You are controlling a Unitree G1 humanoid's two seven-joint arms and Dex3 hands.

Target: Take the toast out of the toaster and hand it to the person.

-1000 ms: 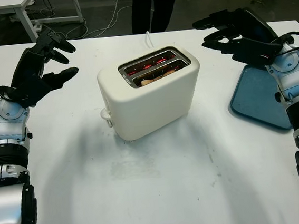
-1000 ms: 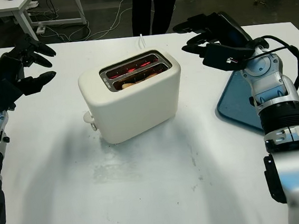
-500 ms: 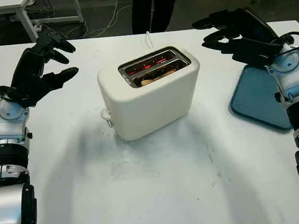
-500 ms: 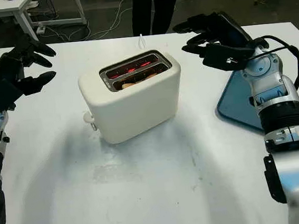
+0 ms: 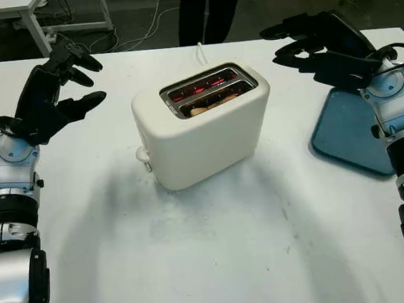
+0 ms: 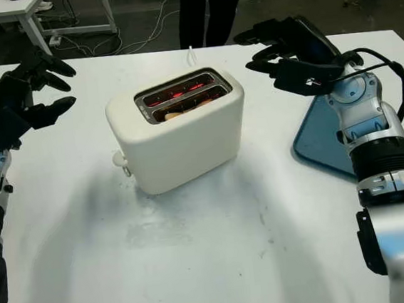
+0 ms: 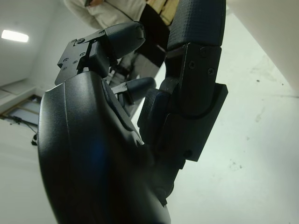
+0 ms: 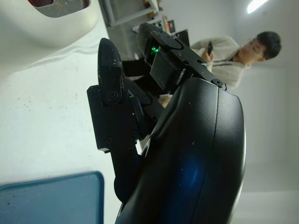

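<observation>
A cream toaster [image 5: 203, 126] stands in the middle of the white table [image 5: 219, 257]. Its slots glow red inside, and a slice of toast [image 5: 208, 106] sits low in the nearer slot. My left hand [image 5: 60, 86] is raised above the table to the left of the toaster, open and holding nothing. My right hand [image 5: 313, 44] is raised to the right of the toaster, near the table's far edge, open too. A person [image 5: 206, 8] in dark trousers stands behind the table. The same person [image 8: 233, 51] shows in the right wrist view.
A blue tray [image 5: 350, 133] lies on the table at the right, under my right forearm. The toaster's white cable [image 5: 199, 49] runs off the far edge. Another white table [image 5: 31, 10] and floor cables stand at the back left.
</observation>
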